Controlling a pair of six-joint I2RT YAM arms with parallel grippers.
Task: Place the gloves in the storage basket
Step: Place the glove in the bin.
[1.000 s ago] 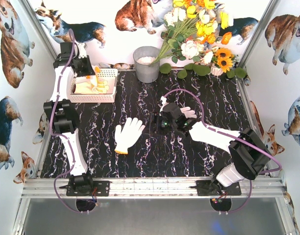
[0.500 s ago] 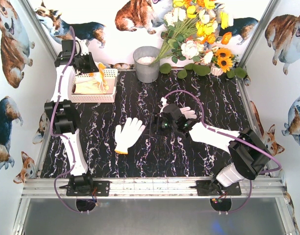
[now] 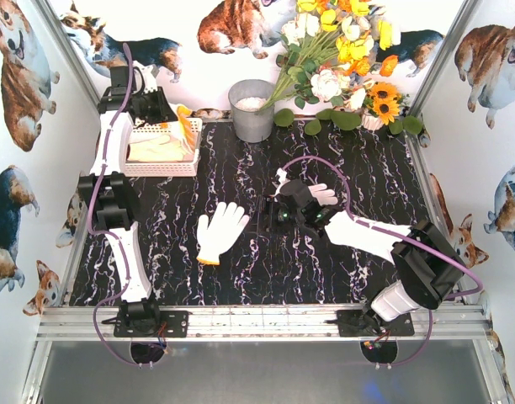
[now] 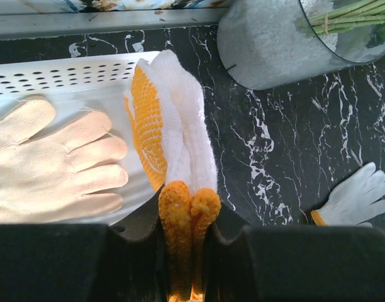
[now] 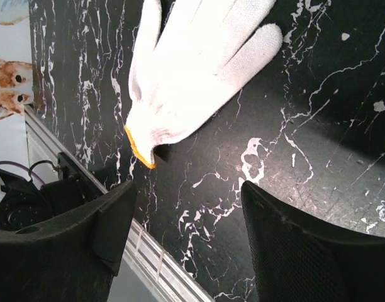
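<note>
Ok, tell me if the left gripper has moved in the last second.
Yes. The left gripper, clamping a yellow-palmed glove, shifted back and right toward the storage basket's far right corner.

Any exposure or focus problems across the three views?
Top external: even light, sharp. Left wrist: cream glove in the basket overexposed, jaws soft and dark. Right wrist: loose glove sharp, jaws blurred, shadow across the marble at right.

white glove [image 5: 199, 63]: matt knit cloth, orange cuff trim. yellow-palmed glove [image 4: 177, 123]: same knit, bumpy yellow coated side. basket [image 4: 60, 72]: smooth white perforated plastic. tabletop [image 5: 293, 126]: black marble-look, slight sheen. bucket [image 4: 268, 44]: dull grey metal
</note>
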